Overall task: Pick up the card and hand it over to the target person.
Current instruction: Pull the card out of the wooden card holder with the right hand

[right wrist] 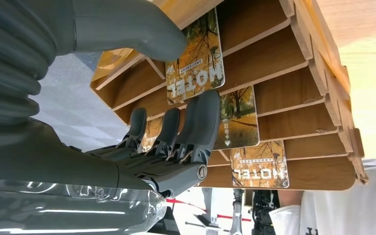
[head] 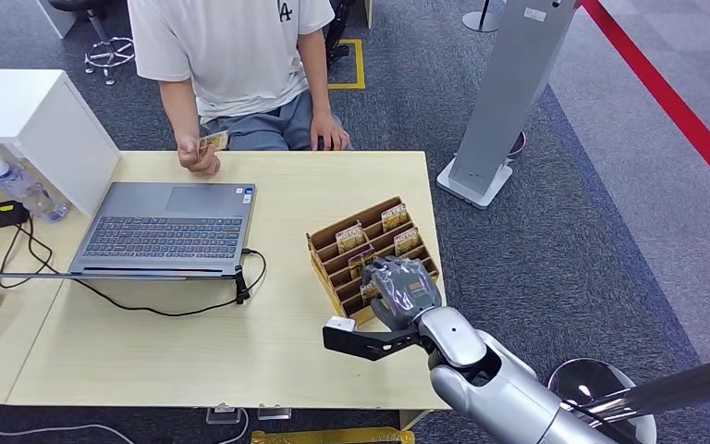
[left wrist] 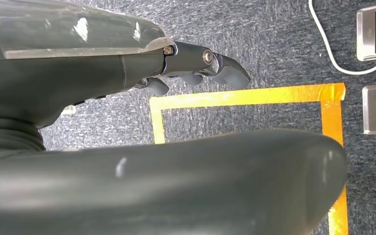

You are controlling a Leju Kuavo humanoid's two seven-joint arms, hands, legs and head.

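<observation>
Pale wood makes the table [head: 194,351]. On its far left stand a white box [head: 37,120] and a water bottle [head: 20,188]. Next comes a grey laptop [head: 171,225], open and lying flat. Behind it sits a person in a white shirt [head: 231,46], pinching a card [head: 214,141] in one hand at the far table edge. To the right is a wooden card rack [head: 342,277] with MOTEL cards [right wrist: 196,58] in its slots. The right hand [head: 403,289] rests over the near end of the rack, thumb and fingers [right wrist: 203,122] on either side of one card; it may be gripping it, but I cannot tell. The left hand [left wrist: 196,61] hangs over the carpet, fingers curled, holding nothing.
</observation>
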